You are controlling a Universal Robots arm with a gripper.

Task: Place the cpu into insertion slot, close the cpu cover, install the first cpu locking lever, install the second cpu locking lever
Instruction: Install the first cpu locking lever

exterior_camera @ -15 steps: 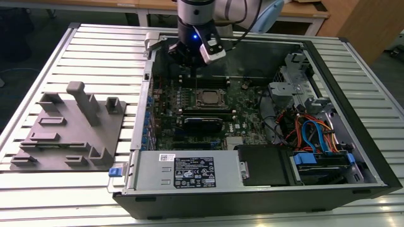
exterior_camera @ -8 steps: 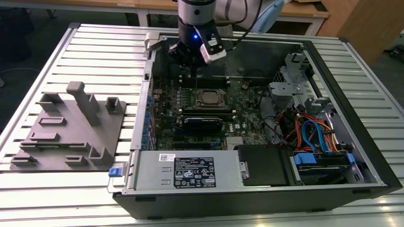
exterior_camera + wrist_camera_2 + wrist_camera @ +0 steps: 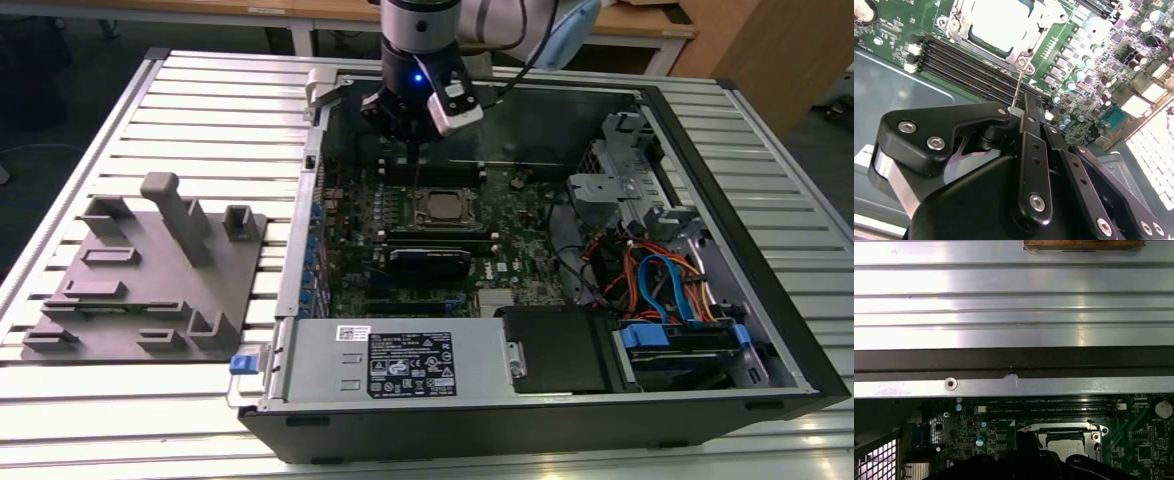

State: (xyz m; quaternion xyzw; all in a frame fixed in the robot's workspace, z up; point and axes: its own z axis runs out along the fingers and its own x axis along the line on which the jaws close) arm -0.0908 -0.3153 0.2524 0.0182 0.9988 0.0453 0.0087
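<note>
The chip (image 3: 999,22) lies flat in the middle of the green board (image 3: 894,35), inside the open computer box (image 3: 534,425). A shiny metal frame (image 3: 1021,56) is down over it, so just the chip's pale top peeks through. From one corner of that frame a thin wire lever (image 3: 1017,90) sticks up and runs straight to the gripper (image 3: 1015,112). The gripper's two black fingers look squeezed together beside the lever. In the exterior view the gripper hangs just past the far side of the chip, over the long black slots (image 3: 969,62).
</note>
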